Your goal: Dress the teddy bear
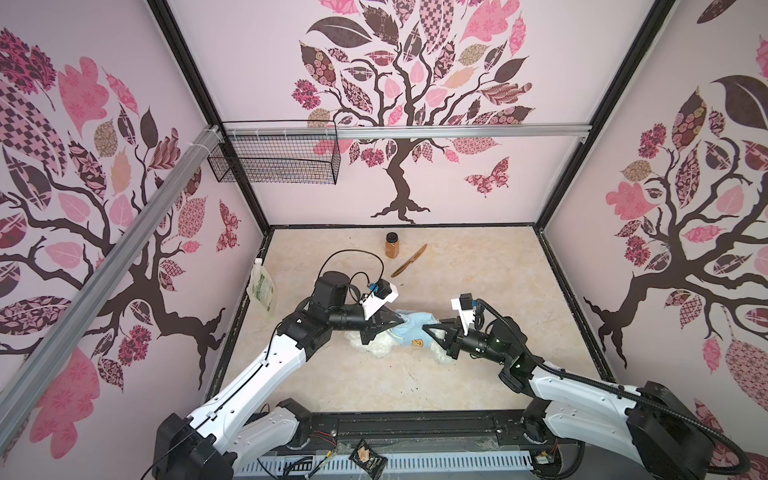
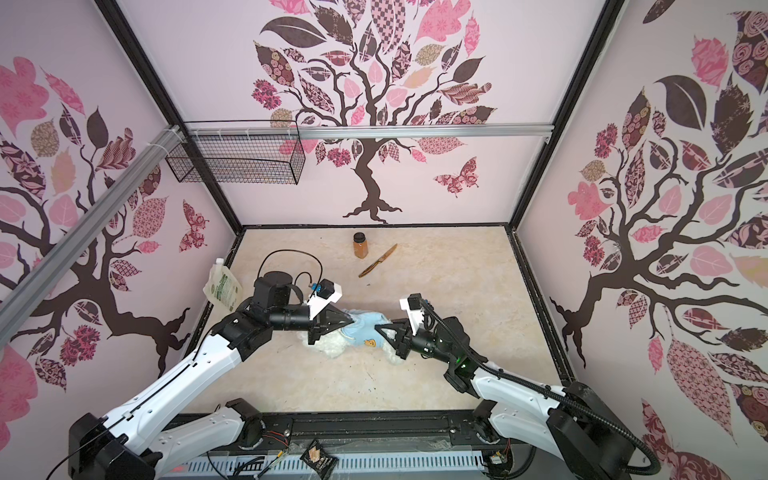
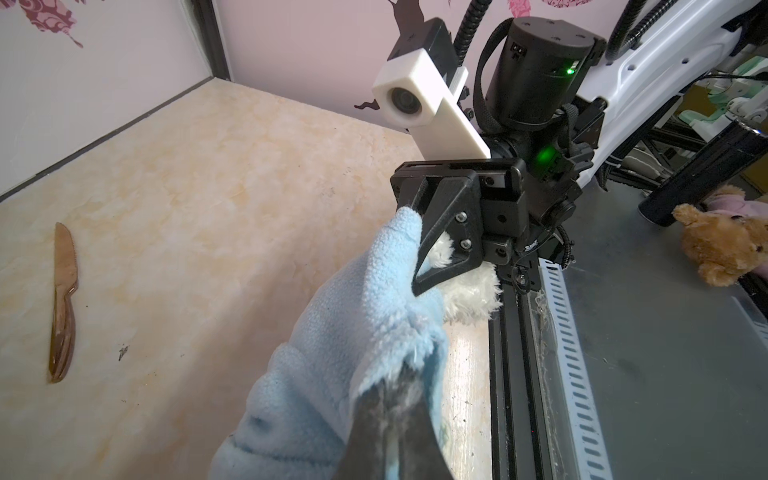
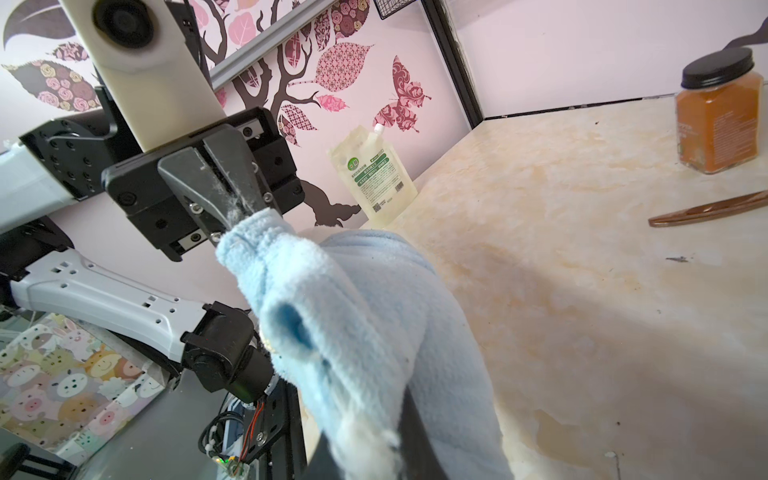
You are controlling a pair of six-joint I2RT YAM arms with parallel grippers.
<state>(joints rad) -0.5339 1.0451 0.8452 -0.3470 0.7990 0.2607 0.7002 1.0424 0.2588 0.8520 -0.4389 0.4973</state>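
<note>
Closest to the lens, left gripper [image 3: 395, 399]: clamped tight on a fold of light blue shirt [image 3: 349, 332], fleece bunched over the fingertips. Same grip checked from the right wrist view [image 4: 232, 203]: jaws pressed together on the shirt's edge, lint stuck to them. Right gripper [image 3: 417, 270]: also pinched closed on the shirt, at the opposite end, facing the left gripper. Shirt bunched between the two grippers, in loose folds.

Teddy bear [image 1: 374, 347]: held up off the table [image 1: 478, 374] between both grippers, middle covered by the shirt. White fur poking out beneath the left gripper [image 1: 395, 322] and again just below the right gripper [image 1: 428, 330]. Head end: cannot tell. Small tan bear-face print [image 1: 417, 343] on the shirt's near side, closer to the right gripper than to the left.

Beyond the left gripper, toward the back wall: spice jar [image 1: 392, 245], upright, black lid, orange-brown contents. Just beside the jar, not touching: brown serrated knife [image 1: 409, 261], flat on the table. Out past the left gripper's outer side: spouted refill pouch [image 1: 262, 286], leaning against the side wall. High above and well apart from the left gripper: black wire basket [image 1: 274, 158], hung on the rail. Behind the right gripper, off the table, seen only in the left wrist view: brown plush bear [image 3: 723, 245].
</note>
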